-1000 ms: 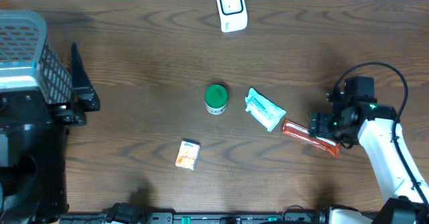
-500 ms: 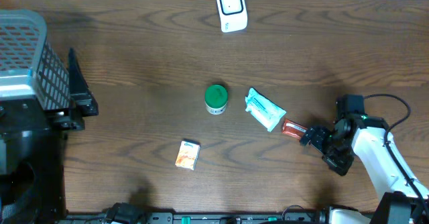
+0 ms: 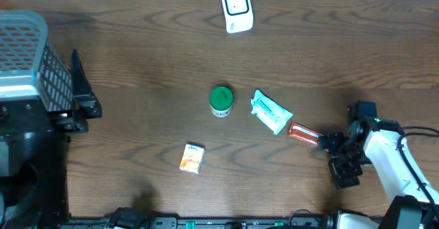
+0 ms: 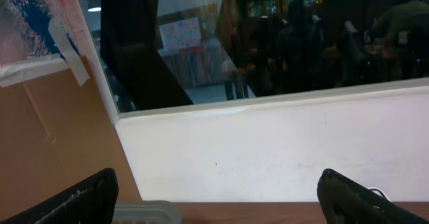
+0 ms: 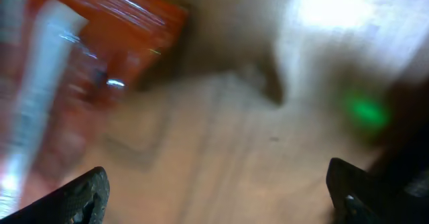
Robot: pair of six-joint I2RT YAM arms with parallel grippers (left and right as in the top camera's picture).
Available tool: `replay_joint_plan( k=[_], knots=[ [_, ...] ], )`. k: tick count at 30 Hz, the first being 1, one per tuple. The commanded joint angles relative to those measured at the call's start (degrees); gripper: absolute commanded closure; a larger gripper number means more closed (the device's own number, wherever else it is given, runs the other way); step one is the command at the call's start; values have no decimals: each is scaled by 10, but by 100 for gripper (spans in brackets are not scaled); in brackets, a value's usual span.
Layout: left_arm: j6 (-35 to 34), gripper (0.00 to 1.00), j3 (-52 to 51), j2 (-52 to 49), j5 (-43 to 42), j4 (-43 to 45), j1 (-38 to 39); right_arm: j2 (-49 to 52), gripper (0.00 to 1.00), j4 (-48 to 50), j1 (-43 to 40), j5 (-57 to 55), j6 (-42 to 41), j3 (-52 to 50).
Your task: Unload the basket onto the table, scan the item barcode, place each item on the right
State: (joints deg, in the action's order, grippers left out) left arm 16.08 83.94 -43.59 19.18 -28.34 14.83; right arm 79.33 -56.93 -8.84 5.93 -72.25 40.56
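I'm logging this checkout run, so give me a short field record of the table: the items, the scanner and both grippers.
scanner: white scanner at the table's far edge
centre: green-lidded jar, with a teal-and-white packet to its right
red item: red packet lying flat beside the teal-and-white packet
near edge: small orange box
left side: basket
right gripper: right gripper open and empty, at the red packet's outer end
left gripper: left gripper open and empty, facing the wall
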Motion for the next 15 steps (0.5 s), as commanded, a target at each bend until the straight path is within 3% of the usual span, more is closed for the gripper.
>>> replay_joint_plan(
  k=[1,8,15],
  knots=[
    [-9,5,-10,3,-7,6,0,-5,1,13,-6,11,-17,11],
    [-9,5,-28,3,-7,21,0,-5,1,14,-15,1,-148,11],
    [-9,5,-28,3,-7,21,0,-5,1,78,-16,-6,-154,11]
  ],
)
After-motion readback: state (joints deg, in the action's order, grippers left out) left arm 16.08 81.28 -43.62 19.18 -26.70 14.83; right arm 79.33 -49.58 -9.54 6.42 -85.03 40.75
